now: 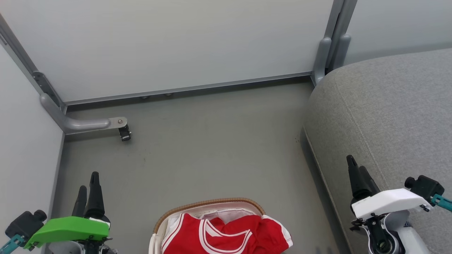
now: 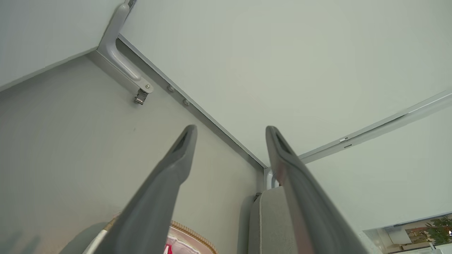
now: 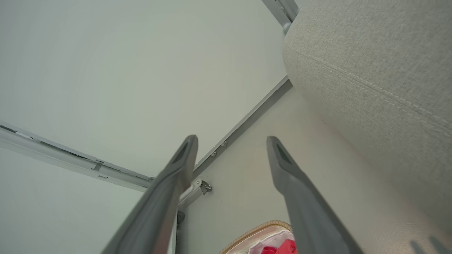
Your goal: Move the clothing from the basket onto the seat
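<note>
Red clothing heaped in the basket, both grippers held apart from it

The clothing [image 1: 226,234] is seen piled in the basket [image 1: 208,204], which is set on the floor [image 1: 212,141] at the near edge, left of the grey seat [image 1: 388,106]. The left gripper [image 1: 88,181] is held at the near left, its fingers [image 2: 169,169] spread wide. The right gripper [image 1: 356,163] is held over the seat's near left edge, its fingers [image 3: 296,183] likewise spread, gripping nothing.
</note>
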You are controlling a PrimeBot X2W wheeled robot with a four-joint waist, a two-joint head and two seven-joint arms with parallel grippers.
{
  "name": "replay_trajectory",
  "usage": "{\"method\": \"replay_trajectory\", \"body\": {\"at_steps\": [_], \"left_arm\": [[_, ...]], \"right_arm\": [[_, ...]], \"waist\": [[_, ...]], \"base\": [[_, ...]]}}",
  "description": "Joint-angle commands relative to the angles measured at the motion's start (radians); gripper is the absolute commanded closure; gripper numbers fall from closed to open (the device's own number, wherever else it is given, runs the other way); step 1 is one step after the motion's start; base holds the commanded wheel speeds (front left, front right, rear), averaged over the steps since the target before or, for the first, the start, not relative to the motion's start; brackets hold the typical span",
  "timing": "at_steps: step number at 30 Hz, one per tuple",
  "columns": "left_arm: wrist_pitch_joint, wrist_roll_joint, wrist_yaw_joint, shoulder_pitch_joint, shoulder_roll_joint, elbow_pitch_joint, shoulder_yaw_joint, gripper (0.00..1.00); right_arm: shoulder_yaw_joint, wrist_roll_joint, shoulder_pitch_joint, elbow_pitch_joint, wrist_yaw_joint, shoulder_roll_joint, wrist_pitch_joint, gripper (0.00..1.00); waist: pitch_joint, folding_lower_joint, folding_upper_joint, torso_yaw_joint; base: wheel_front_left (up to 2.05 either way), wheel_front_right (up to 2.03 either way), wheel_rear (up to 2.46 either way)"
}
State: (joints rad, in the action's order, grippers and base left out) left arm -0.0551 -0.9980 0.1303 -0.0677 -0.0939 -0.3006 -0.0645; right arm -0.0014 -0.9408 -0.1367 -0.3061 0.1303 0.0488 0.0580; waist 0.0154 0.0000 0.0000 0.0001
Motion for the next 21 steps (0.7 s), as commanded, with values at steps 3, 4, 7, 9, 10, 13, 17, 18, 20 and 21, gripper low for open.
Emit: {"method": "replay_trajectory", "body": {"at_steps": [3, 4, 7, 9, 10, 13, 17, 18, 20, 21], "left_arm": [[-0.019, 0.083, 0.000, -0.007, -0.024, 0.002, 0.012, 0.00], [-0.022, 0.098, 0.000, -0.007, -0.025, 0.001, 0.015, 0.00], [-0.032, 0.135, 0.000, -0.007, -0.027, -0.005, 0.019, 0.00], [-0.038, 0.159, 0.000, -0.006, -0.031, -0.009, 0.027, 0.00], [-0.041, 0.177, 0.000, -0.005, -0.035, -0.010, 0.033, 0.00], [-0.051, 0.224, 0.000, -0.001, -0.042, -0.016, 0.048, 0.00], [-0.063, 0.280, 0.000, 0.006, -0.042, -0.025, 0.048, 0.00], [-0.065, 0.295, 0.000, 0.008, -0.043, -0.027, 0.048, 0.00], [-0.071, 0.324, 0.000, 0.011, -0.045, -0.027, 0.050, 0.00], [-0.074, 0.336, 0.000, 0.013, -0.046, -0.027, 0.052, 0.00]], "right_arm": [[0.008, 0.078, -0.036, 0.000, 0.000, 0.010, 0.018, 0.00], [0.011, 0.097, -0.038, -0.003, 0.000, 0.011, 0.021, 0.00], [0.020, 0.141, -0.040, -0.010, 0.000, 0.010, 0.031, 0.00], [0.029, 0.174, -0.042, -0.013, 0.000, 0.010, 0.037, 0.00], [0.033, 0.192, -0.043, -0.015, 0.000, 0.011, 0.040, 0.00], [0.038, 0.244, -0.045, -0.020, 0.000, 0.011, 0.050, 0.00], [0.045, 0.306, -0.046, -0.027, 0.000, 0.011, 0.062, 0.00], [0.046, 0.318, -0.046, -0.030, 0.000, 0.011, 0.064, 0.00], [0.047, 0.346, -0.046, -0.034, 0.000, 0.010, 0.069, 0.00], [0.046, 0.363, -0.046, -0.038, 0.000, 0.010, 0.072, 0.00]], "waist": [[0.001, 0.0000, 0.0000, 0.001], [0.001, 0.0000, 0.0000, 0.001], [0.001, 0.0000, 0.0000, 0.001], [0.000, 0.0000, 0.0000, 0.001], [0.000, 0.0000, 0.0000, 0.002], [0.001, 0.0000, 0.0000, 0.002], [0.001, 0.0000, 0.0000, 0.002], [0.001, 0.0000, 0.0000, 0.001], [0.001, 0.0000, 0.0000, 0.001], [0.000, 0.0000, 0.0000, 0.001]], "base": [[0.00, 0.00, 0.00], [0.00, 0.00, 0.00], [0.00, 0.00, 0.00], [0.00, 0.00, 0.00], [0.00, 0.00, 0.00], [0.00, 0.00, 0.00], [0.00, 0.00, 0.00], [0.00, 0.00, 0.00], [0.00, 0.00, 0.00], [0.00, 0.00, 0.00]]}}
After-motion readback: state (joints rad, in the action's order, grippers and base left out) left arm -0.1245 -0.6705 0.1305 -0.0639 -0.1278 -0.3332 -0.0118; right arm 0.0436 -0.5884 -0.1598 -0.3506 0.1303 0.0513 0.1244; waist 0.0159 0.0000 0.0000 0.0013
